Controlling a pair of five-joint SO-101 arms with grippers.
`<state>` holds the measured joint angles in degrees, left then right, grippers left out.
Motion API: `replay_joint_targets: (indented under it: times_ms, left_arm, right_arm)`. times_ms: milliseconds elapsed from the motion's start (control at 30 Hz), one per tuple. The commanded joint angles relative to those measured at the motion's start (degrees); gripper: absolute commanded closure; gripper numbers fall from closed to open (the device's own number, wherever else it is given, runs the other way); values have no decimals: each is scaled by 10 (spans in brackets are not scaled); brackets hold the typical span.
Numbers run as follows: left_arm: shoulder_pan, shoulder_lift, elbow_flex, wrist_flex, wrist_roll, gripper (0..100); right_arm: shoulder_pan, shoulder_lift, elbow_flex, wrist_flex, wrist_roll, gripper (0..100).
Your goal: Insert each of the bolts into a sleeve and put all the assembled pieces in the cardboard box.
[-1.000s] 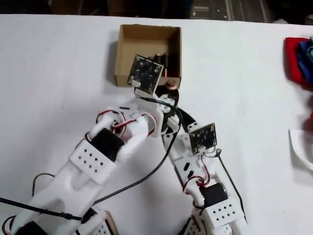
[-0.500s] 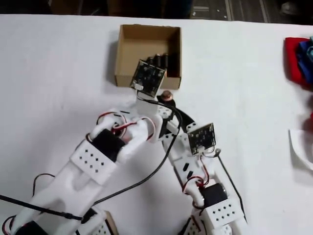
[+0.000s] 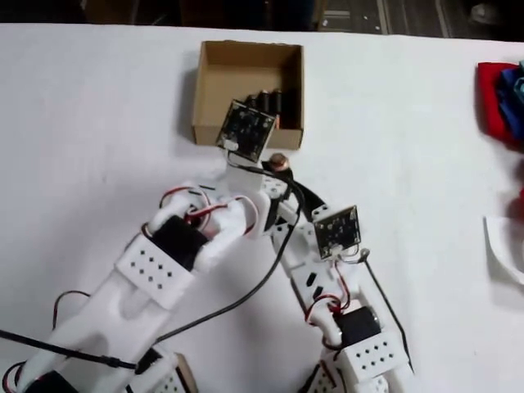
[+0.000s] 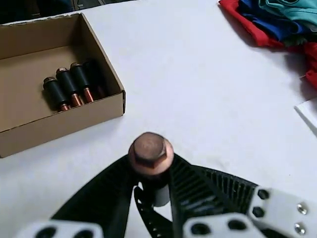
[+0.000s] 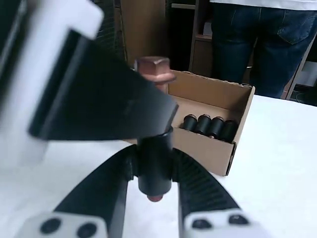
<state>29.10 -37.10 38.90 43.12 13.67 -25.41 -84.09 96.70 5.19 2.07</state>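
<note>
Right claw (image 5: 155, 161) clamped on sleeve (image 5: 155, 179); left claw (image 4: 151, 167) seemingly clamped on bolt (image 4: 150, 148) standing in sleeve.

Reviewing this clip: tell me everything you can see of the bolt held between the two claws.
The bolt looks like copper-coloured metal, with a hexagonal head on a round flange. It stands upright, its shank through a black sleeve, with its tip poking out below. The left claw grips it just under the head, and the right claw grips the sleeve. It sits just outside the cardboard box, by the wall nearest the arms.
</note>
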Motion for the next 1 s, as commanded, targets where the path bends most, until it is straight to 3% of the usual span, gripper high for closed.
replay_joint_targets:
  times_ms: [0, 433, 633, 800, 967]
  left_arm:
    - [-8, -4, -35, 56, -1, 832]
    - [-9, -4, -116, 120, -4, 868]
    - [-30, -4, -225, 179, -7, 868]
    - [-162, -4, -283, 206, -120, 871]
    - [-340, -2, -216, 241, -207, 869]
  right_arm:
    - [4, 0, 5, -17, -6, 975]
    - [4, 0, 5, -17, -6, 975]
    - [7, 5, 5, -13, -6, 975]
    - [71, 1, 5, 22, -6, 975]
    - [87, 3, -5, 84, -57, 975]
